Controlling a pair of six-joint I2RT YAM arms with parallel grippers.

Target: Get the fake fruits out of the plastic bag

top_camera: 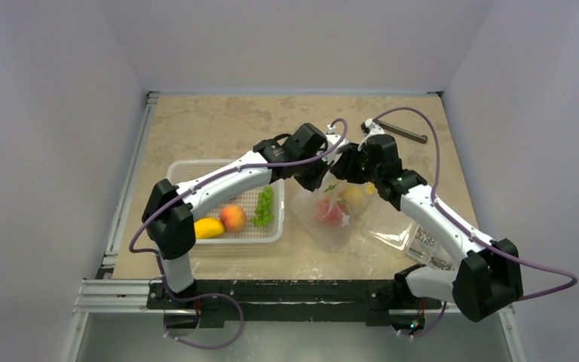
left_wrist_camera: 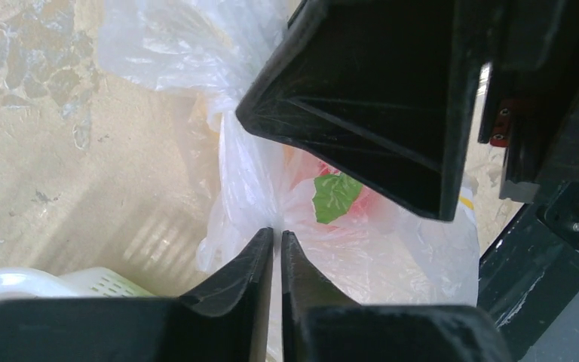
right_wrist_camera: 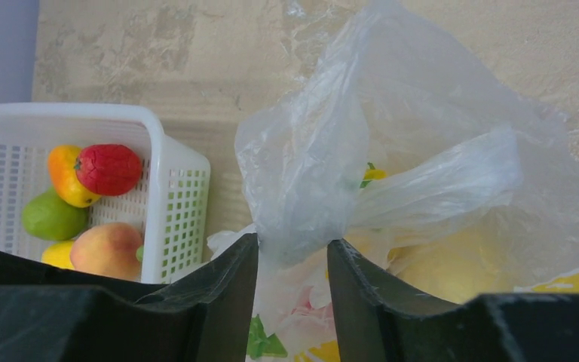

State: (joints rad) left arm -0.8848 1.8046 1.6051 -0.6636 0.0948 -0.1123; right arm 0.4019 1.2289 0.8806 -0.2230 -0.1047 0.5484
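The plastic bag point(top_camera: 341, 222) lies crumpled right of the basket, its film printed with lemon slices and leaves. The red apple point(top_camera: 330, 213) and the yellowish pear point(top_camera: 353, 196) show through the film inside it. My left gripper point(top_camera: 319, 181) is shut on a fold of the bag point(left_wrist_camera: 256, 173), fingertips nearly touching point(left_wrist_camera: 277, 235); the apple is a pink blur behind the film point(left_wrist_camera: 377, 207). My right gripper point(top_camera: 349, 172) is closing on a bunched neck of the bag point(right_wrist_camera: 422, 151) between its fingers point(right_wrist_camera: 294, 245). The pear point(right_wrist_camera: 445, 271) lies just right of them.
A white mesh basket point(top_camera: 226, 240) left of the bag holds a mango point(top_camera: 209, 228), a peach point(top_camera: 232, 218) and green grapes point(top_camera: 264, 205). A clear box of screws point(top_camera: 430, 249) lies at the right. A dark rod point(top_camera: 403, 132) lies at the back right.
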